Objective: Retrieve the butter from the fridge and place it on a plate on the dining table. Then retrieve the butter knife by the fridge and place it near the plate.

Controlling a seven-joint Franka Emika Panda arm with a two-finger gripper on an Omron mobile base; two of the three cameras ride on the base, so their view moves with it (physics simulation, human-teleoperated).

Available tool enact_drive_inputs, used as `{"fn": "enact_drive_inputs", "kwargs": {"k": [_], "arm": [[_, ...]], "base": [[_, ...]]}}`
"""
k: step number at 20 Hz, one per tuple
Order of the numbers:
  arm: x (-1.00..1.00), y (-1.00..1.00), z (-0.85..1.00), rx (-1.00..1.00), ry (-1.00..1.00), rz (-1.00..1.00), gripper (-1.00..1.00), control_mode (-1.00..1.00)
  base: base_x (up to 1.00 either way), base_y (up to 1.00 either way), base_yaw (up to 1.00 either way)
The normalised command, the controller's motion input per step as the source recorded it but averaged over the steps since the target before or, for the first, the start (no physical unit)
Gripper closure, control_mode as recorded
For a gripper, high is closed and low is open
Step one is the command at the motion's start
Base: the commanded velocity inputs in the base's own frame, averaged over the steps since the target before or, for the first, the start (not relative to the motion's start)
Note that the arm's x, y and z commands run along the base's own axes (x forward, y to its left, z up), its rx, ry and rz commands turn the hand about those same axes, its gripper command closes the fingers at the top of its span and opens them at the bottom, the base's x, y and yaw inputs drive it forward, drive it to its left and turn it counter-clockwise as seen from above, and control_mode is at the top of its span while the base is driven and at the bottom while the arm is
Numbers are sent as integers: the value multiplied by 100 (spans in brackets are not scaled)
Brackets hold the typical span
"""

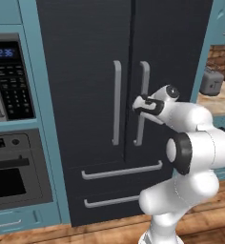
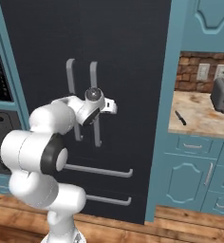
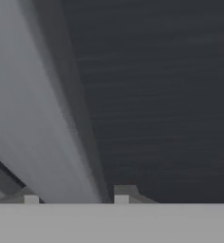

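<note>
Hand view: gripper [image 3: 76, 197] straddles the fridge's [image 1: 86, 57] right door handle [image 3: 33, 123], fingertips apart at 6 o'clock. Rigid, smooth bar; grip mid-length, door likely heavy.

Teal cabinetry [image 1: 31, 62] frames the room. At nine o'clock in the left base view sits a built-in microwave [image 1: 9, 81] with a lit clock, and an oven [image 1: 16, 171] below it. At three o'clock in the right base view a brick backsplash [image 2: 192, 71] rises over a beige stone counter [image 2: 199, 121] carrying a grey toaster [image 2: 223, 95]. Wood plank floor [image 2: 180, 228] spans six o'clock.
</note>
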Motion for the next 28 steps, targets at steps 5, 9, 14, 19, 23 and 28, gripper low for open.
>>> {"fn": "enact_drive_inputs", "kwargs": {"k": [5,9,14,19,23,28], "arm": [[-59,-83,10,0,0,-6,100,-100],[-59,-90,23,0,5,-11,100,-100],[-65,-87,9,0,5,-14,100,-100],[-64,-46,6,0,4,-8,-100,-100],[-100,68,30,-8,1,0,-100,-100],[-100,100,53,-20,5,0,-100,-100]], "base": [[0,0,0],[0,0,0],[0,0,0],[0,0,0],[0,0,0],[0,0,0]]}}
